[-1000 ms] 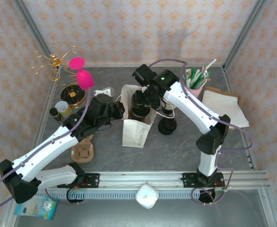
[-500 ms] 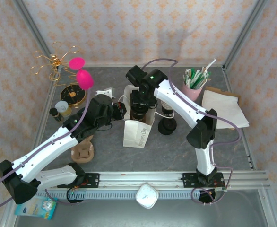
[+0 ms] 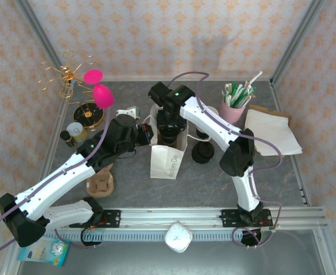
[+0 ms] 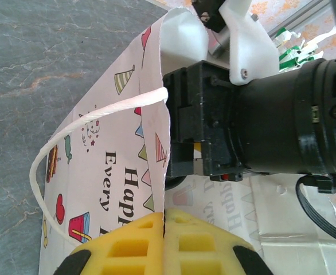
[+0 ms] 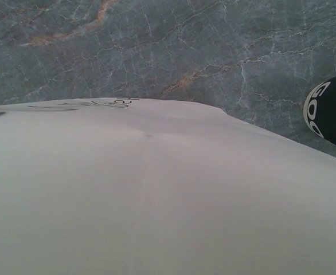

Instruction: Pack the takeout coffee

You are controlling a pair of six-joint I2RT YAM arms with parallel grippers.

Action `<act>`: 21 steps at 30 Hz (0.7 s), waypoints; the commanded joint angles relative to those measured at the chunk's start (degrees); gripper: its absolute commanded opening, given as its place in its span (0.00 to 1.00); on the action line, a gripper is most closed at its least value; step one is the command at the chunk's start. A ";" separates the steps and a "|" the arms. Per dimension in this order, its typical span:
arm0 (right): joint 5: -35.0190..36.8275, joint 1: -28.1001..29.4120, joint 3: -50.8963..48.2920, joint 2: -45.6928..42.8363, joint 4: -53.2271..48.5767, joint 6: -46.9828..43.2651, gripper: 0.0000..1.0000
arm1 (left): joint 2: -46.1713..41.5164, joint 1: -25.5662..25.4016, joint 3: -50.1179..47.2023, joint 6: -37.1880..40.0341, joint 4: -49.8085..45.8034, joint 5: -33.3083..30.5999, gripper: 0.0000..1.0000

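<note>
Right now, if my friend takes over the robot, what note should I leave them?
Left claw: shut, pinching the rim of the bag to hold it open.
Right claw: reaching down into the bag's mouth. The bag hides its fingers, which are partly open, so I can't tell if it holds the coffee.
The bag sits on the table between the arms.
Done: the bag is held open and the right claw is inside.
Left: probably check that the coffee is in the bag, then let go and pull both claws away.

Two arms, one bag (printed), two pink balls
</note>
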 commanded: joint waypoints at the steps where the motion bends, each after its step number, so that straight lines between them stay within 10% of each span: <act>1: 1.36 0.38 1.64 2.30 -0.83 -0.59 0.44 | 0.69 0.40 0.54 0.90 -2.35 -0.88 0.00; 14: -0.58 1.90 0.92 2.95 -0.77 -1.33 0.44 | 1.90 0.39 0.90 0.66 -5.27 -3.90 0.00; 21: 0.13 1.98 0.89 2.87 -0.82 -1.48 0.44 | 1.67 0.61 1.14 0.88 -5.49 -3.71 0.24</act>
